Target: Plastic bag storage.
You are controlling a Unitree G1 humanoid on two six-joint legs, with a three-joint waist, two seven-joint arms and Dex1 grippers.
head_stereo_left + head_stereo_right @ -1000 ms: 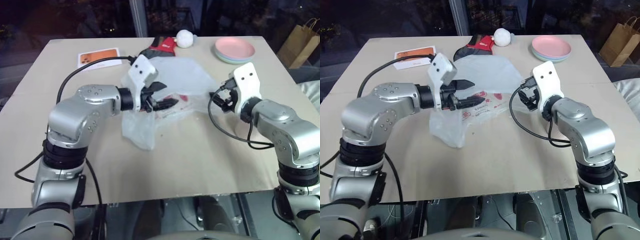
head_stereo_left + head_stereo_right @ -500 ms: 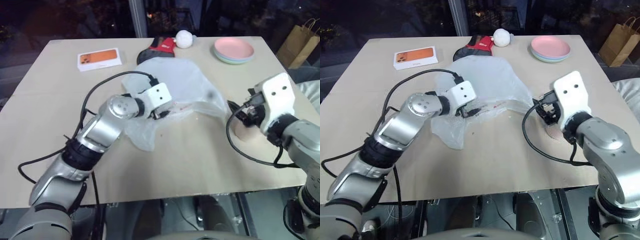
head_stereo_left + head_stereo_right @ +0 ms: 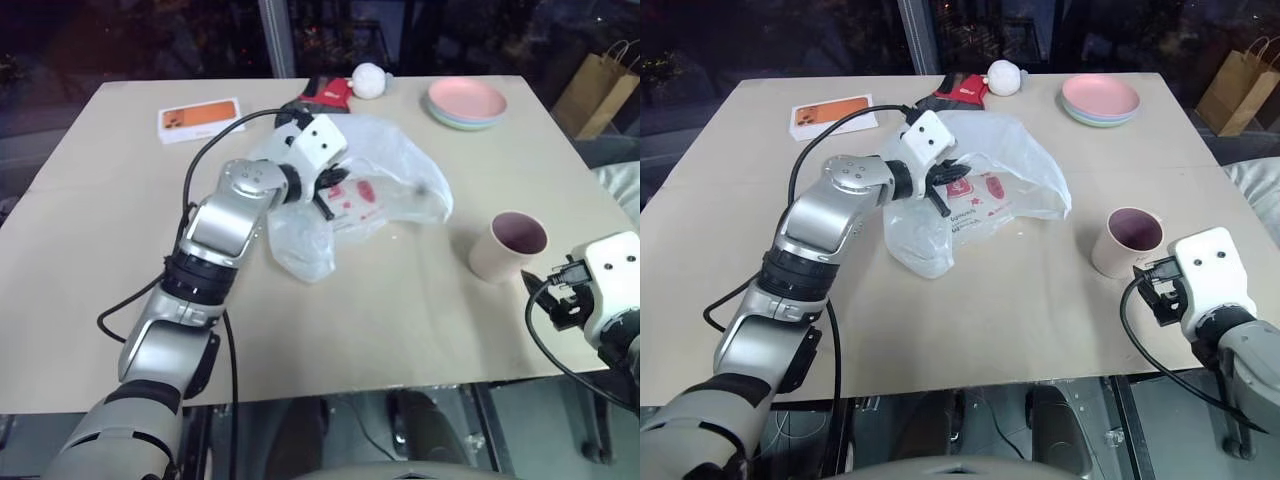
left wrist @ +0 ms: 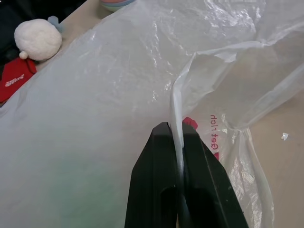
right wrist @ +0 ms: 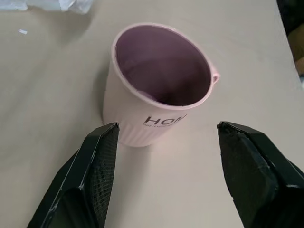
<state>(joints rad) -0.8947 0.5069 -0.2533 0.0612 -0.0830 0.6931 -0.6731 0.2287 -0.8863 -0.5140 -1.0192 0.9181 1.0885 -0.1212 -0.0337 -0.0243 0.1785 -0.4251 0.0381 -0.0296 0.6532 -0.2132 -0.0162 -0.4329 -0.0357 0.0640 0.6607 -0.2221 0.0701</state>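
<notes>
The plastic bag [image 3: 385, 165], translucent white with red print, lies crumpled in the middle of the table. My left gripper [image 4: 175, 127] reaches into it from the left and is shut on a thin fold of the bag's film, which stands up between the black fingers [image 3: 326, 196]. My right gripper [image 5: 166, 127] hangs open low at the table's right front edge, a short way back from a pink cup [image 3: 508, 245] and apart from the bag. Nothing sits between its fingers [image 5: 102, 156].
A stack of pink plates [image 3: 467, 100] sits at the far right of the table. A white ball [image 3: 368, 78] and red-black cloth [image 3: 322, 92] lie behind the bag, an orange box [image 3: 200, 118] at far left. A brown paper bag [image 3: 598, 90] stands beyond the table.
My left gripper has pushed forward into the bag and shut on a fold of it. My right arm has pulled back to the table's right front edge, uncovering the pink cup.
</notes>
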